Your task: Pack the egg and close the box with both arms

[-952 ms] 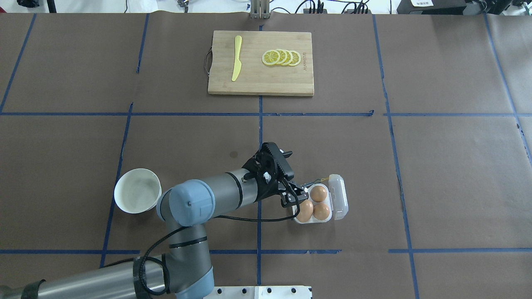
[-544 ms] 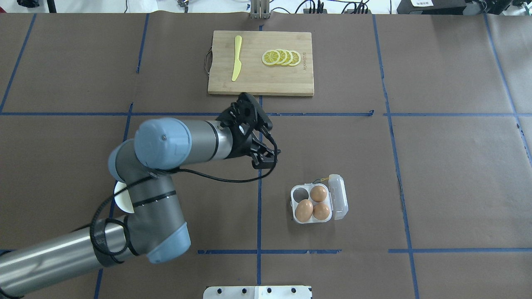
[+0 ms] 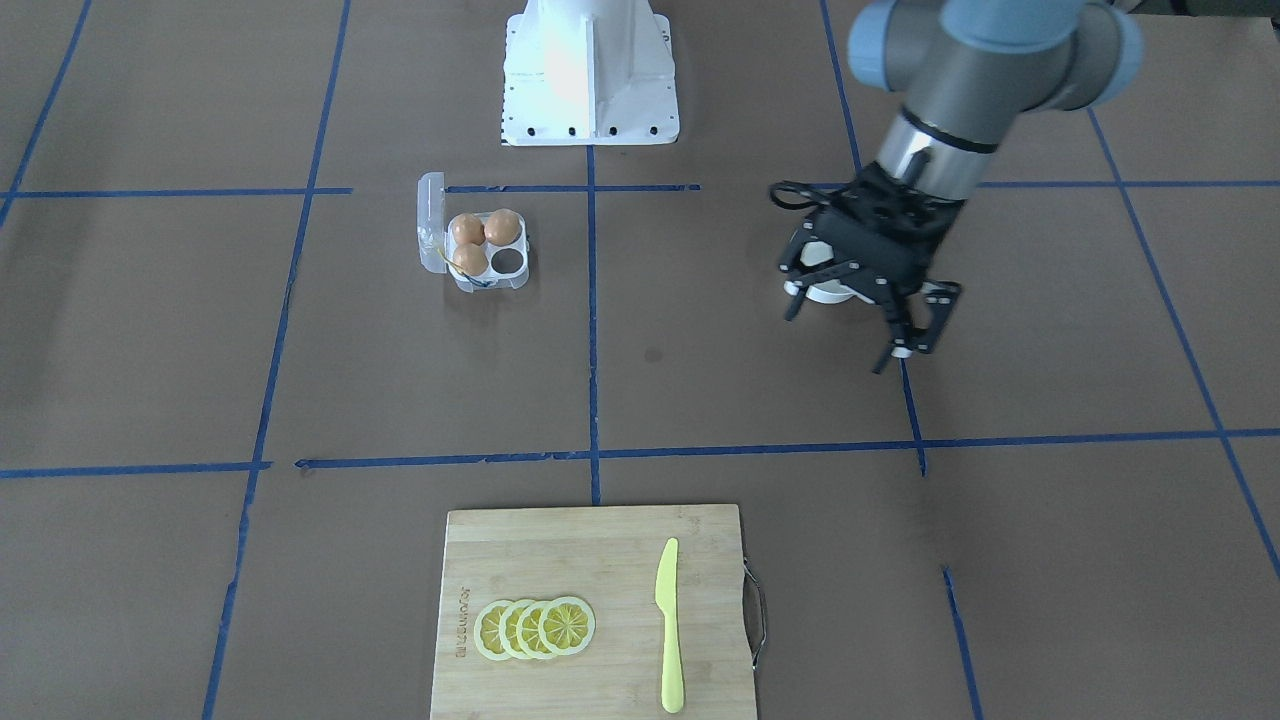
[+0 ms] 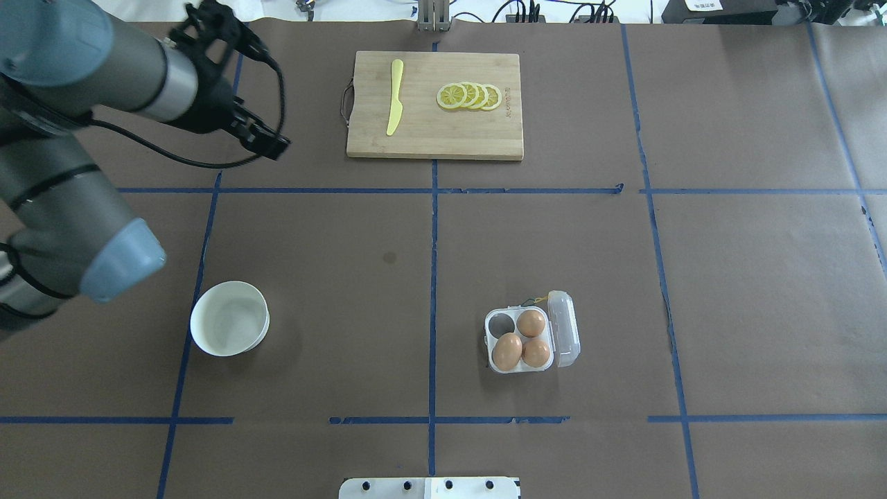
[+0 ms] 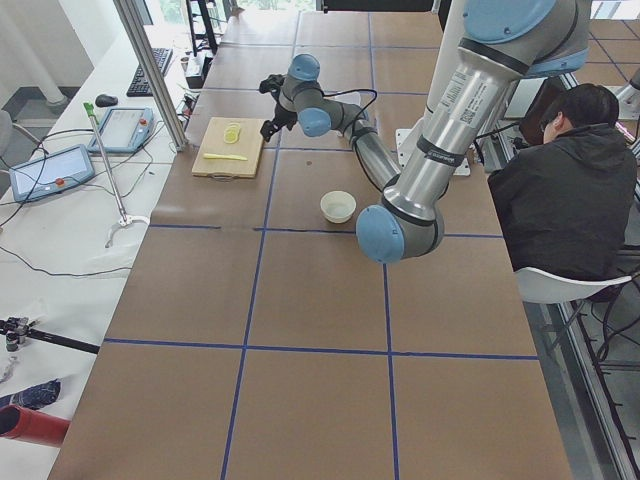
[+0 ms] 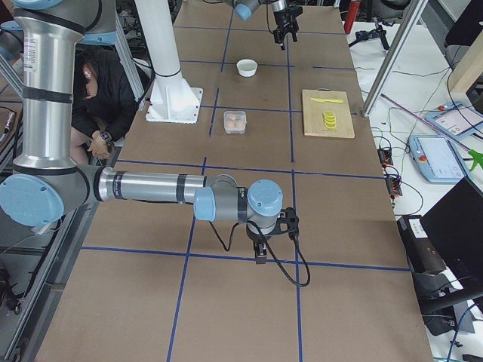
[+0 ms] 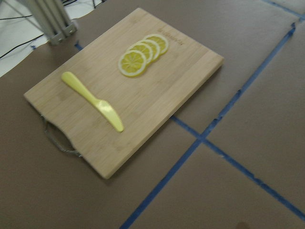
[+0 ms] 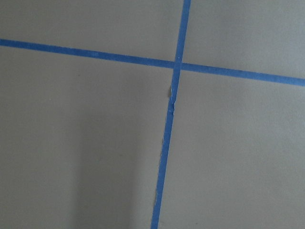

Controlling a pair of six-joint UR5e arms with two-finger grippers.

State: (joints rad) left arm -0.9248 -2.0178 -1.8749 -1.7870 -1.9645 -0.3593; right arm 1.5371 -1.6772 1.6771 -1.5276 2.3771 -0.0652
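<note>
Grey left arm (image 4: 104,52), held high — pincer (image 3: 855,318) splayed

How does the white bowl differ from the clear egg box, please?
The bowl is round, opaque white and empty; the box is squarish, clear and holds three eggs, one cell free. The bowl has no lid; the box has a hinged lid, standing open. Both sit on the table, untouched.
</note>
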